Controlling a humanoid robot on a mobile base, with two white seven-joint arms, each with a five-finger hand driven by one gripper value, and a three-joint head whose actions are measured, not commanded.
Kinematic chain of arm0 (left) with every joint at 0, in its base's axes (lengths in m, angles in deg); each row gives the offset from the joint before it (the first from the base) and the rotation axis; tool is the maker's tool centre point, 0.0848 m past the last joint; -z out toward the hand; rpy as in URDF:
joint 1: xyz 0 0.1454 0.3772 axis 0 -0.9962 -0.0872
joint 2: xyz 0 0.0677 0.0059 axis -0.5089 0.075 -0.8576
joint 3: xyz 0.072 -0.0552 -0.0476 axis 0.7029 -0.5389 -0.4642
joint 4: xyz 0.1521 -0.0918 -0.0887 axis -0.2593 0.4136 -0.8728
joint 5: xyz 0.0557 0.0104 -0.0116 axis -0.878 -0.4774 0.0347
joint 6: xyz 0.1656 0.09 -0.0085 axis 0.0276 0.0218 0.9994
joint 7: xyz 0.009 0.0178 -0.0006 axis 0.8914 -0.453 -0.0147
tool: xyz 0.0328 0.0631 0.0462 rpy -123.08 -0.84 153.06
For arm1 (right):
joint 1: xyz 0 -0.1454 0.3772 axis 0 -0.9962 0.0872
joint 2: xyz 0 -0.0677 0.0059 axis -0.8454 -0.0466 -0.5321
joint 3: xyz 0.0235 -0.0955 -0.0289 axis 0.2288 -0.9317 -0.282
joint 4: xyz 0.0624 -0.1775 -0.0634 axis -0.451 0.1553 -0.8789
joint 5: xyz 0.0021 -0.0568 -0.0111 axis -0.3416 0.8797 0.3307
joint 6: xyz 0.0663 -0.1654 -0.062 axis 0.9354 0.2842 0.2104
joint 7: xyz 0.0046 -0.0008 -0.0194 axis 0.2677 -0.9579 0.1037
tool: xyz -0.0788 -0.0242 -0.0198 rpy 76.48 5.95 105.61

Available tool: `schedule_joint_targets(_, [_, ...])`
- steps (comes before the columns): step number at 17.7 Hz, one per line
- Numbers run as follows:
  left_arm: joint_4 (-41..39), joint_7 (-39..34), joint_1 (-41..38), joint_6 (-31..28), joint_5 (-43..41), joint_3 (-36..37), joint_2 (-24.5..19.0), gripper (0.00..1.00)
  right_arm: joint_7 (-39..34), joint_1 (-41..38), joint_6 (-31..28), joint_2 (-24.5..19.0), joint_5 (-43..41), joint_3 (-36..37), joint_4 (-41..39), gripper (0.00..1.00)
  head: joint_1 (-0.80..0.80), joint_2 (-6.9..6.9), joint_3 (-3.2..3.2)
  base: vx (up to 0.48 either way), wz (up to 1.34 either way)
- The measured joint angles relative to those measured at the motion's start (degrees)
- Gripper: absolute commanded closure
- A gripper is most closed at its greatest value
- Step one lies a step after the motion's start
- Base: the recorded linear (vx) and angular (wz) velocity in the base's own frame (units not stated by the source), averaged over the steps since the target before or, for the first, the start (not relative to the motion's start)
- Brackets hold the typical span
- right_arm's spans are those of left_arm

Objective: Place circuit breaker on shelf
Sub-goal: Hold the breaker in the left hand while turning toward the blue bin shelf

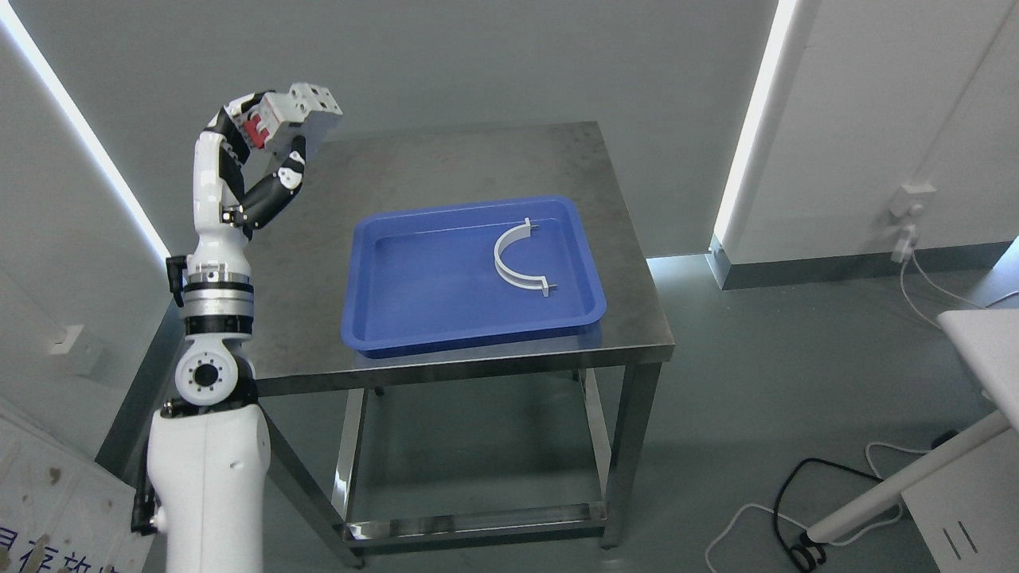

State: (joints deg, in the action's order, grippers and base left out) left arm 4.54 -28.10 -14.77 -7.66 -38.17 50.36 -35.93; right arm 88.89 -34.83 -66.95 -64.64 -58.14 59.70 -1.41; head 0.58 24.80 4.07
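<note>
Circuit breaker point(293, 115) is up in my left hand point(267, 151), fingers wrapped round it, red toggle side facing the palm, grey-white body sticking out toward upper right. It's held in the air above the far-left corner of the steel table point(446, 159), clear of the surface. Long axis runs roughly left-right w/ a slight tilt, far end pointing away from the wrist.

Blue tray point(470, 334) sits mid-table, toward the front edge; only a white half-ring clamp point(516, 263) left in it, near the tray's right wall.

No shelf visible from here, so I can't tell which way the breaker has to travel; I'd guess I need to turn the base first. Right arm isn't in view, so left does the job.
</note>
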Motion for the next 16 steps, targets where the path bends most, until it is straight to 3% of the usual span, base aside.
schedule_joint_targets(6, [-8.0, -0.1, -13.3, 0.5, 4.5, 2.1, 0.3, 0.76, 0.0, 0.0, 0.1, 0.0, 0.0, 0.0, 0.0, 0.00, 0.00, 0.00, 0.00, -0.211, -0.05])
schedule_joint_targets(16, [-21.4, -0.1, -20.2, -12.3, 10.0, 4.2, 0.5, 0.76, 0.0, 0.0, 0.1, 0.0, 0.0, 0.0, 0.0, 0.00, 0.00, 0.00, 0.00, -0.380, 0.02])
